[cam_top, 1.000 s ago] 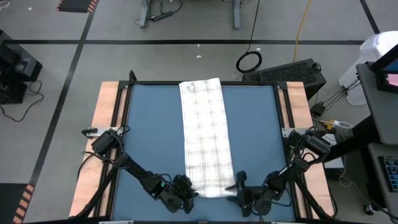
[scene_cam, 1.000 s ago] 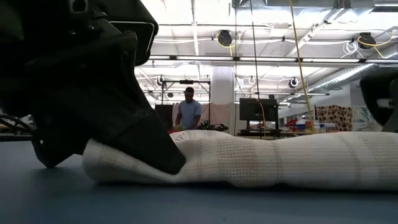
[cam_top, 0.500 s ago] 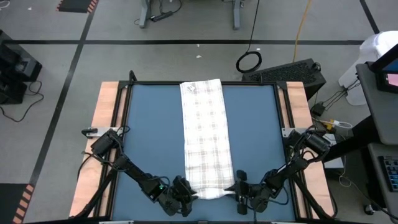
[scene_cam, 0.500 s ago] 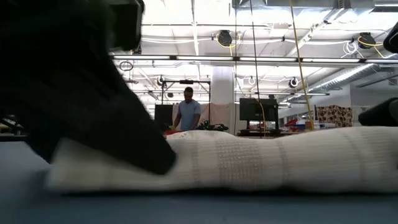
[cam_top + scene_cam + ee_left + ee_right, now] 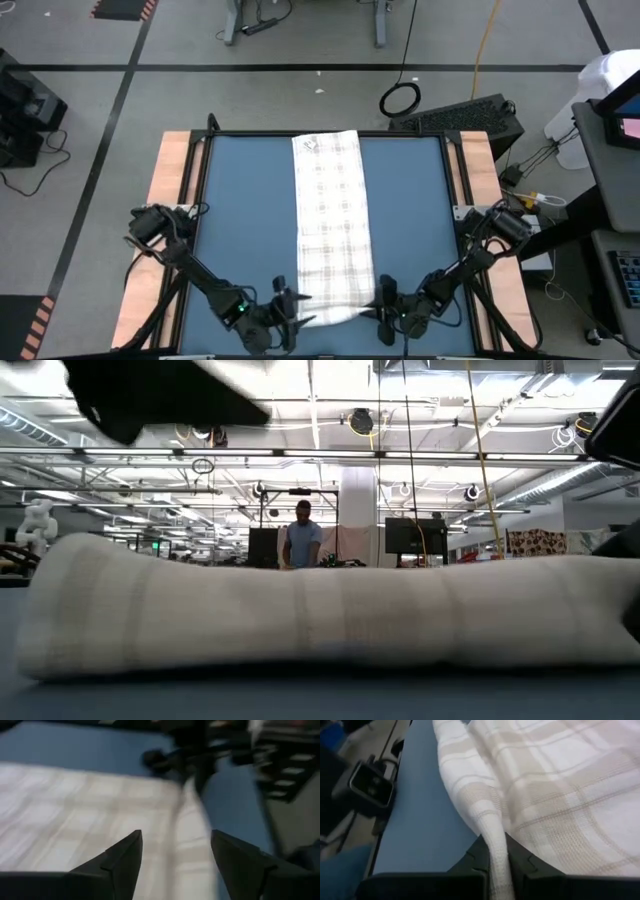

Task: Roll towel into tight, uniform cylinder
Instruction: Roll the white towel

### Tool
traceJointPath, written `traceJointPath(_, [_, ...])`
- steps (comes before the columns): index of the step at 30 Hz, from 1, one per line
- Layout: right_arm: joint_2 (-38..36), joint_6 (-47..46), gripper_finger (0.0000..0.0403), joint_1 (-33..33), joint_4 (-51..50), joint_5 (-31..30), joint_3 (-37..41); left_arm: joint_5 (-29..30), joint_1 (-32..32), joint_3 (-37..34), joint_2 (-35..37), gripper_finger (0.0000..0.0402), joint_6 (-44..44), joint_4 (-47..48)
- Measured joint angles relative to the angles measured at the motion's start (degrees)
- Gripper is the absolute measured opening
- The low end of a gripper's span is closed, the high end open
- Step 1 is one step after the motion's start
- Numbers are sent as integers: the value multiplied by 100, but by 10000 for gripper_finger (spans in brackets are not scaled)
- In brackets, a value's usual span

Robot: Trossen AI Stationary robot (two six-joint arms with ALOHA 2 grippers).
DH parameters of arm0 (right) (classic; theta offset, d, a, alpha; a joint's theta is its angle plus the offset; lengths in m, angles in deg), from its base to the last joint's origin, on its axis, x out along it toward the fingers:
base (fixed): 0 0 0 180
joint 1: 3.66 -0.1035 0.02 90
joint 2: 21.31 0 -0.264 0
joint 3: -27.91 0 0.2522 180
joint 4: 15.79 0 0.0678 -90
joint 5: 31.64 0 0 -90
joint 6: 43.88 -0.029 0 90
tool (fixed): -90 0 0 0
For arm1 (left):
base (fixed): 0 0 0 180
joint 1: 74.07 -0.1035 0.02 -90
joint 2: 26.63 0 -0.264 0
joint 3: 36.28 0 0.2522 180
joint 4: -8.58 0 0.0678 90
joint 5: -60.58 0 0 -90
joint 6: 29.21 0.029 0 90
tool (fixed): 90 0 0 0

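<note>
Right jaws (image 5: 499,851) are pinched on the towel's (image 5: 331,225) near corner, left jaws (image 5: 175,851) gape just above the other; its long axis runs straight away from both.

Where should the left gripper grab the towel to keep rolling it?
The towel's rolled near end at its left corner, approached from the left side, jaws straddling the fold. The right gripper already pinches the opposite corner; the left gripper hangs open there, and the roll lies low across the blue mat.
</note>
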Motion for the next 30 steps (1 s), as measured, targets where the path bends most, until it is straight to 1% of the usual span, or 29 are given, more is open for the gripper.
traceJointPath(2, [-3,-173,17,29,46,-34,4,-35,91,2,-56,241,373,-543])
traceJointPath(4, [-14,-287,17,33,113,-45,7,-104,145,22,-311,242,578,-1199])
traceJointPath(7, [-42,-343,17,70,274,-43,11,-106,203,5,-805,242,970,-1740])
traceJointPath(9, [-97,-353,17,77,289,3,26,-96,209,80,-1074,242,1013,-1909])
traceJointPath(15, [-167,-434,17,106,272,40,26,-68,211,258,-1569,242,976,-1908])
traceJointPath(17, [-167,-460,17,105,268,39,26,-56,210,282,-1606,242,958,-1888])
traceJointPath(20, [-167,-471,17,107,263,85,26,134,208,289,-1627,242,835,-1625])
traceJointPath(23, [-167,-471,17,107,261,106,26,139,181,286,-1629,242,812,-1414])
traceJointPath(25, [-167,-471,18,107,253,111,24,82,146,286,-1629,242,716,-1272])
traceJointPath(28, [-167,-469,18,107,250,114,24,-179,50,287,-1629,239,352,-991])
traceJointPath(30, [-167,-471,18,107,243,114,22,-258,3,291,-1623,227,165,-942])
